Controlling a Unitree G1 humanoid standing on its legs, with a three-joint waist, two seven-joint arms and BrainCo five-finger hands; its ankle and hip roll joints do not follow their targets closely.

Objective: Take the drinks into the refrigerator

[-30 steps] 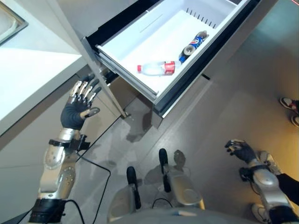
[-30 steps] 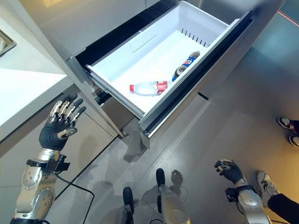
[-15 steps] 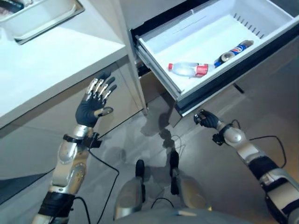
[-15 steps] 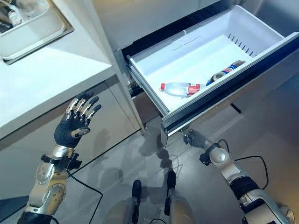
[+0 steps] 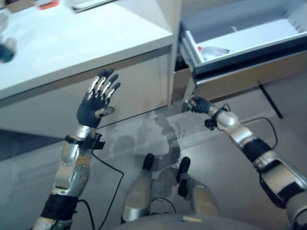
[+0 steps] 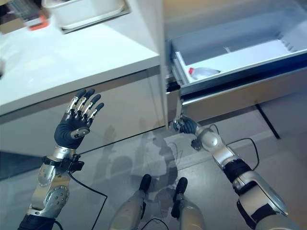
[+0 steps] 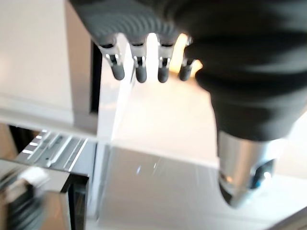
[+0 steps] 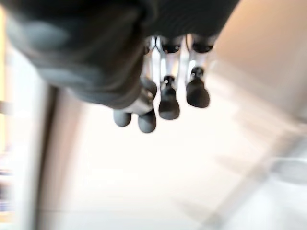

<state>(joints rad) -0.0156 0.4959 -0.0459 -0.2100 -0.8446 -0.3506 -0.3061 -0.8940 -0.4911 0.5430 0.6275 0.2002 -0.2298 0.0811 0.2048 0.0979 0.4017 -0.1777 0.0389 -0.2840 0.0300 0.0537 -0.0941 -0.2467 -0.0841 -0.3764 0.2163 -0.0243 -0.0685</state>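
Both hands empty: left hand [image 5: 96, 101] splayed, right hand [image 6: 184, 126] curled under drawer [image 6: 240, 57]; bottle [image 6: 204, 73] inside.

White pulled-out refrigerator drawer [image 6: 225, 57] carrying a clear plastic bottle with a red cap [image 6: 204, 73] lying on its side, white tabletop [image 6: 62, 57] alongside bearing a pale rectangular tray [image 6: 88, 12] at its far edge

We see a clear plastic bottle [image 6: 204, 73] with a red cap lying on its side in the white refrigerator drawer [image 6: 240, 52], which stands pulled out. The bottle rests near the drawer's front left corner, partly hidden by the drawer's front wall.
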